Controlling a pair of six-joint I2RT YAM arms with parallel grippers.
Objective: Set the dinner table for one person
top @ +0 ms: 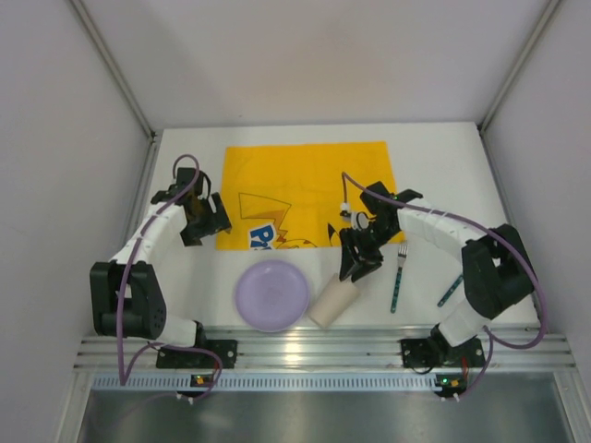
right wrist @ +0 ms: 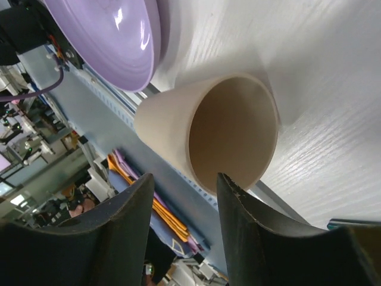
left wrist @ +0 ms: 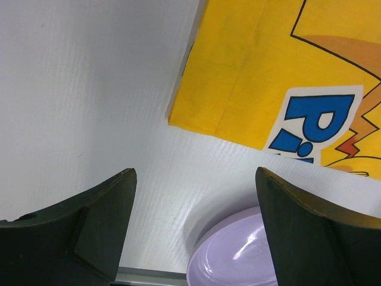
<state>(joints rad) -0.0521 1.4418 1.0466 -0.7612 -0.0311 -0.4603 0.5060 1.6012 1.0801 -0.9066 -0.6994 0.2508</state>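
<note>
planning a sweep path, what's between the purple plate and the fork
Top view: a beige cup on its side lies between purple plate and fork, the right gripper at its open end.

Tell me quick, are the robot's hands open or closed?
Left gripper: open, holding nothing.
Right gripper: fingers straddle the rim of the beige cup; cannot tell if it grips.

The white table [top: 434, 157] carries a yellow cloth [top: 295, 175] spread flat toward its far side. Nearer the rail [top: 314, 346] sit a purple plate [top: 271, 294] and, just beside it, a beige cup [top: 332, 301] (on its side). Right of these lie a fork [top: 398, 277] and a teal-handled utensil [top: 450, 291], partly hidden.
</note>
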